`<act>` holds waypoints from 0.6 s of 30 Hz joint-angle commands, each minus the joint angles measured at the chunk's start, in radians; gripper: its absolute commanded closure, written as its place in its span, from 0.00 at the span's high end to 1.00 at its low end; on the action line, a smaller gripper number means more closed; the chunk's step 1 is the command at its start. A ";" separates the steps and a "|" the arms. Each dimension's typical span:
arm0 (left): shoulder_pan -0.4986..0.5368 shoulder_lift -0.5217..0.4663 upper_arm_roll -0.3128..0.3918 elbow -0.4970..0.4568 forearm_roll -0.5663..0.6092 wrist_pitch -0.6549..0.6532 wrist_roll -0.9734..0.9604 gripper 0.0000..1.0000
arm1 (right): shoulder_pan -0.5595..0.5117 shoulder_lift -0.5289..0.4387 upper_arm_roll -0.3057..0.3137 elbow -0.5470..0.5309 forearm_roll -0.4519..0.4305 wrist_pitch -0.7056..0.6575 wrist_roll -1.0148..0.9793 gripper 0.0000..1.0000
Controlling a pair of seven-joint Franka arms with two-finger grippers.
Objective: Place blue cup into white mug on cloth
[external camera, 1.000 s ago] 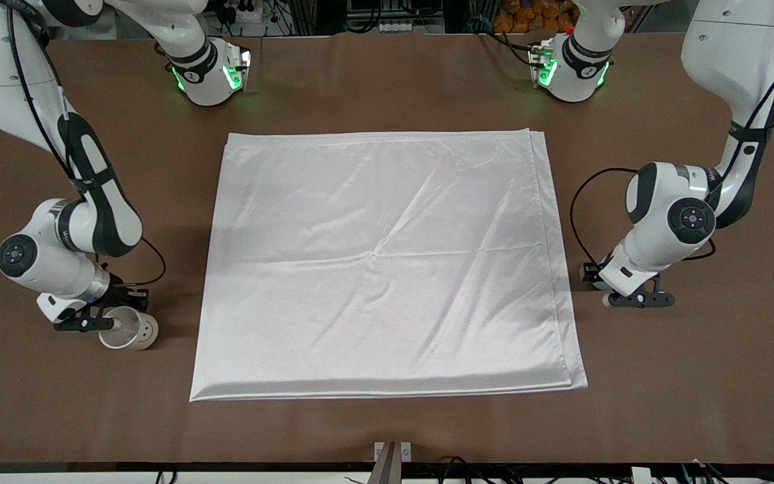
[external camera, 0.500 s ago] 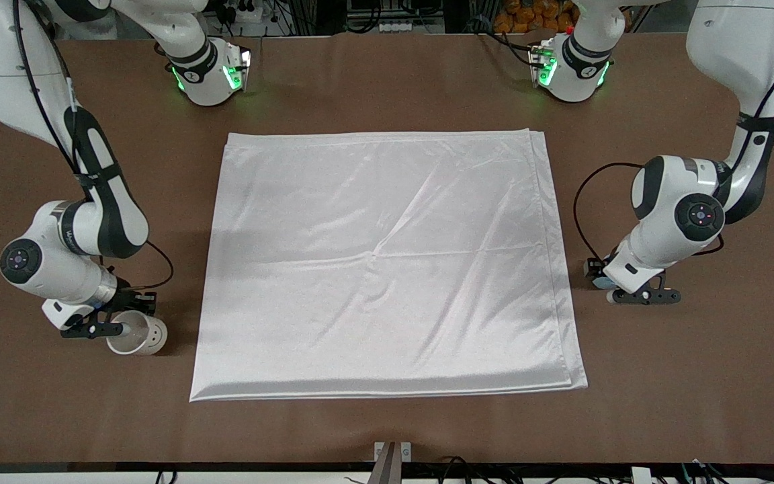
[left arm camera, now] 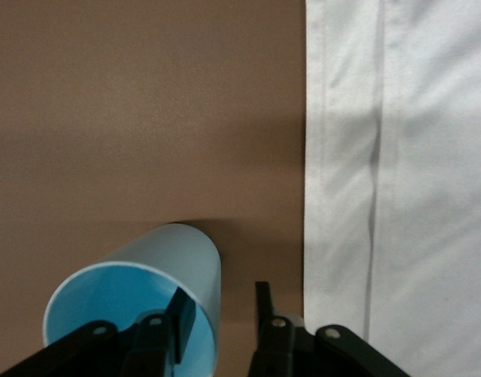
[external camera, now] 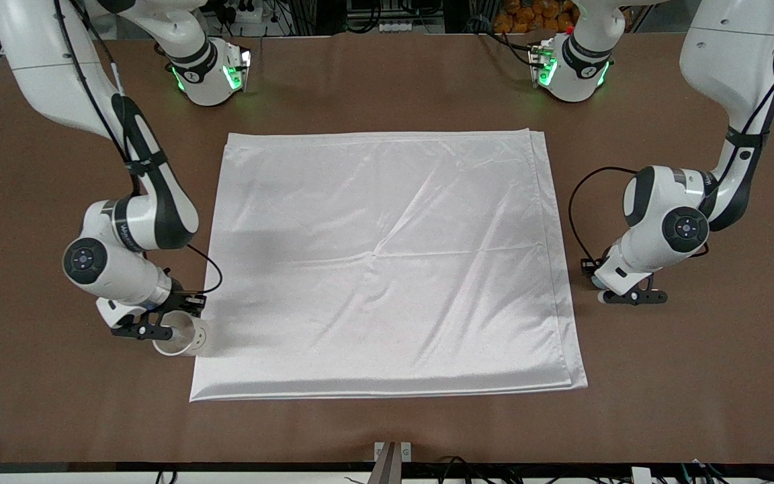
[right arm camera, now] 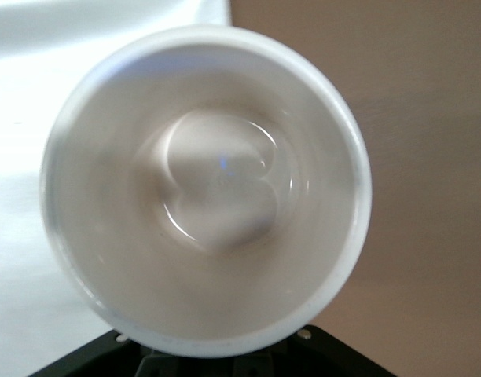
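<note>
The white mug (external camera: 182, 339) hangs from my right gripper (external camera: 162, 331), which is shut on its rim, over the edge of the cloth (external camera: 387, 262) at the right arm's end. In the right wrist view the mug (right arm camera: 205, 188) fills the frame, with its cream inside showing and cloth (right arm camera: 28, 94) under one side. The blue cup (left arm camera: 138, 302) stands on the bare table beside the cloth's edge (left arm camera: 405, 157) at the left arm's end. My left gripper (left arm camera: 222, 314) is open, with one finger inside the cup and one outside its wall. In the front view the cup (external camera: 603, 296) is mostly hidden under that gripper (external camera: 622, 296).
The brown table (external camera: 696, 376) surrounds the cloth on all sides. Both arm bases (external camera: 212, 74) with green lights stand at the table's edge farthest from the front camera. A small metal bracket (external camera: 392, 452) sits at the table's nearest edge.
My right gripper has carried the white mug across the table toward the cloth, to its edge. My left gripper has shifted only slightly at the blue cup.
</note>
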 commanded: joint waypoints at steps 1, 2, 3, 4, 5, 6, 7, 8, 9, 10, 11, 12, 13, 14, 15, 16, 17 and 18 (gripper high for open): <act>0.008 0.009 -0.008 0.004 0.026 0.016 -0.004 0.00 | 0.062 -0.025 0.030 0.016 0.012 -0.020 0.149 0.00; 0.010 0.009 -0.008 0.005 0.026 0.016 -0.004 0.00 | 0.071 -0.025 0.041 0.018 0.011 -0.020 0.175 0.00; 0.010 0.009 -0.008 0.005 0.028 0.016 -0.001 0.00 | 0.081 -0.024 0.050 0.021 0.011 -0.020 0.197 0.00; 0.008 0.009 -0.008 0.007 0.028 0.016 -0.001 0.00 | 0.093 -0.024 0.060 0.022 0.011 -0.019 0.214 0.00; 0.008 0.009 -0.008 0.007 0.028 0.016 -0.001 0.00 | 0.108 -0.024 0.067 0.024 0.011 -0.017 0.225 0.00; 0.008 0.008 -0.007 0.007 0.028 0.015 0.000 0.00 | 0.122 -0.024 0.068 0.027 0.011 -0.017 0.232 0.00; 0.008 0.006 -0.007 0.007 0.028 0.015 0.000 0.00 | 0.140 -0.022 0.068 0.028 0.011 -0.012 0.240 0.00; 0.005 0.003 -0.008 0.007 0.028 0.013 0.000 0.00 | 0.162 -0.022 0.068 0.033 0.011 -0.014 0.246 0.00; 0.005 0.002 -0.008 0.007 0.028 0.012 0.000 0.00 | 0.177 -0.022 0.068 0.037 0.009 -0.011 0.246 0.00; 0.005 0.000 -0.008 0.008 0.030 0.010 0.000 0.00 | 0.196 -0.021 0.068 0.039 0.007 -0.008 0.246 0.00; 0.005 -0.004 -0.008 0.008 0.030 0.008 0.000 0.00 | 0.216 -0.021 0.068 0.044 0.009 -0.009 0.248 0.00; 0.000 -0.009 -0.010 0.008 0.033 0.005 -0.001 0.00 | 0.240 -0.018 0.068 0.051 0.011 -0.009 0.249 0.00; -0.001 -0.015 -0.010 0.008 0.034 0.004 -0.001 0.00 | 0.257 -0.014 0.067 0.057 0.012 -0.009 0.251 0.00; -0.003 -0.024 -0.010 0.008 0.036 -0.001 -0.001 0.00 | 0.272 -0.011 0.067 0.065 0.014 -0.009 0.261 0.00; -0.006 -0.033 -0.010 0.008 0.037 -0.010 -0.001 0.00 | 0.283 -0.007 0.067 0.070 0.012 -0.009 0.278 0.00; -0.010 -0.046 -0.010 0.010 0.039 -0.027 -0.001 0.00 | 0.294 -0.002 0.067 0.076 0.012 -0.009 0.300 0.00; -0.013 -0.055 -0.011 0.011 0.039 -0.040 -0.001 0.00 | 0.309 0.002 0.068 0.082 0.011 -0.009 0.313 0.00; -0.020 -0.067 -0.013 0.013 0.039 -0.054 -0.003 0.00 | 0.325 0.005 0.067 0.088 0.011 -0.011 0.317 0.00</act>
